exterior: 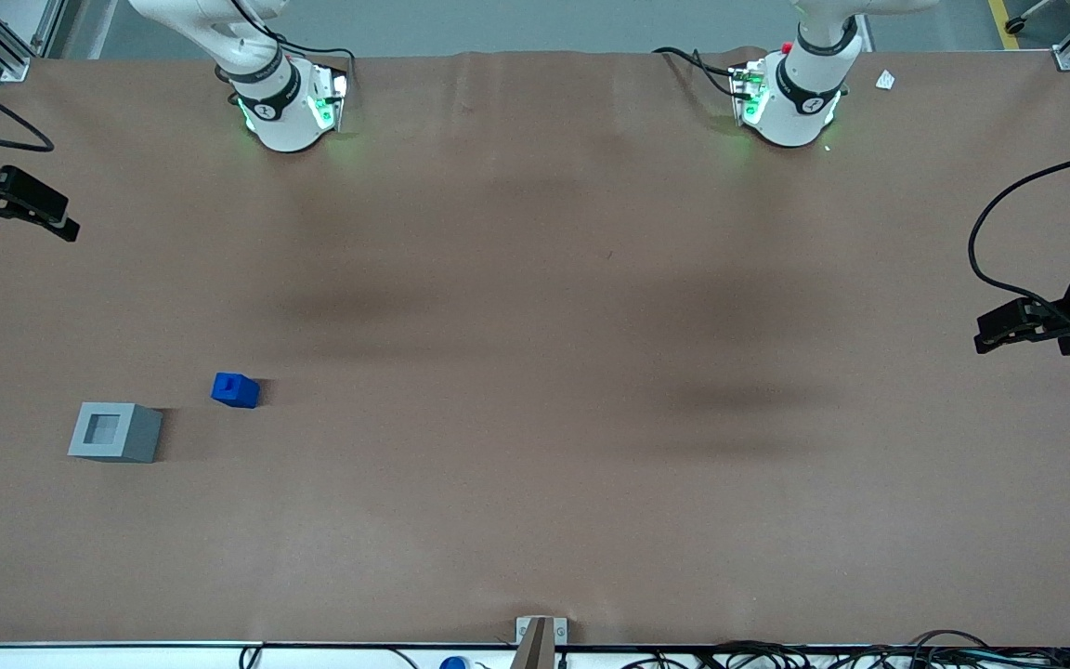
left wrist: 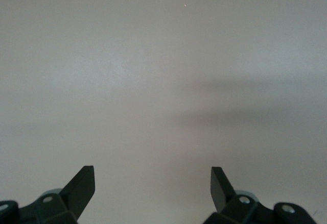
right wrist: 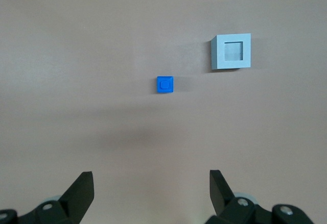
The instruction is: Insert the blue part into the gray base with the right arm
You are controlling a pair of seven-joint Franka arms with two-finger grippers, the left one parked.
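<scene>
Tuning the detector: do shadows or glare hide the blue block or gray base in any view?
Front view: small bright-blue plastic block and light-gray recessed base cast short shadows, unobscured. Right wrist view: both evenly lit, no glare; open black two-finger gripper high above them.

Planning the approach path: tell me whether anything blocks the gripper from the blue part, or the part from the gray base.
Nothing visible does. The open gripper hangs above bare table, apart from the blue part. Only bare table separates it from the gray base.

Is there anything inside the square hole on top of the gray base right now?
Nothing: the gray base shows a bare recess. The blue part sits apart on the table, and the gripper hangs open, away from both.
</scene>
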